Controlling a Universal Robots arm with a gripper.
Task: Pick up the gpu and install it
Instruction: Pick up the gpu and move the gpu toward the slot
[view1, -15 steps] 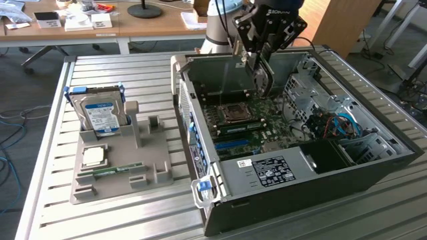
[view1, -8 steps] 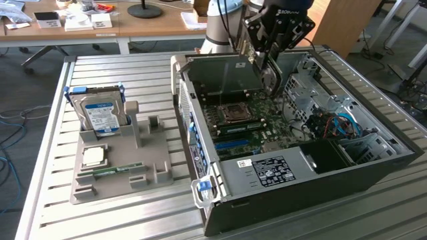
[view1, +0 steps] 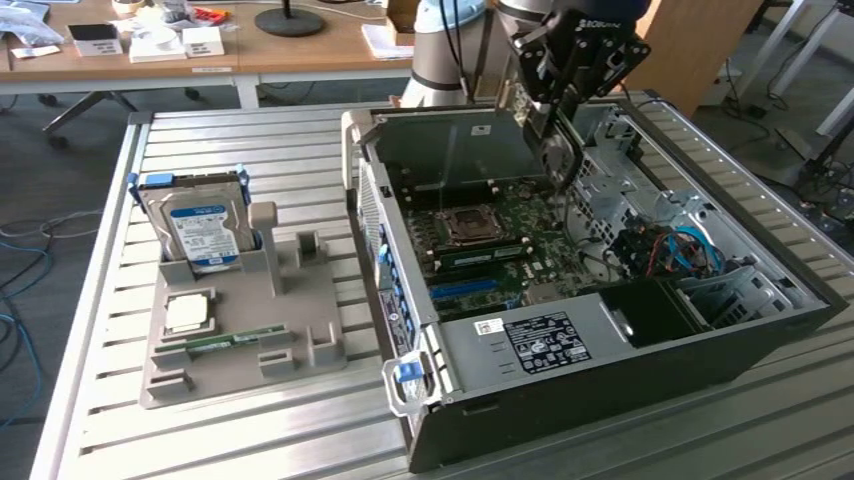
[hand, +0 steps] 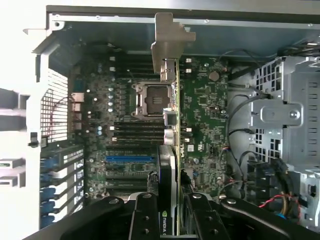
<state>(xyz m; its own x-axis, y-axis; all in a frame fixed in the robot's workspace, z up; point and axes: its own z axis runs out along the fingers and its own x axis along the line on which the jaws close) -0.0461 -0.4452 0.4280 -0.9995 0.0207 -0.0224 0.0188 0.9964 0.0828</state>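
Observation:
The gpu (hand: 167, 170) shows edge-on in the wrist view, with its green board, black cooler and silver bracket (hand: 169, 42) at the far end. My gripper (hand: 172, 212) is shut on it, one black finger on each face. In the exterior view the gripper (view1: 557, 105) holds the gpu (view1: 561, 155) upright above the open computer case (view1: 534, 345). The card hangs high above the green motherboard (view1: 514, 250), beside the CPU socket (hand: 150, 97). Its lower edge touches no slot.
A grey holder (view1: 247, 350) on the slatted table, at the exterior view's left, carries a silver hard drive (view1: 200, 225), a CPU chip (view1: 187, 312) and a memory stick (view1: 234, 340). Cables (view1: 681, 250) and a drive cage (hand: 285, 115) crowd the case beside the motherboard.

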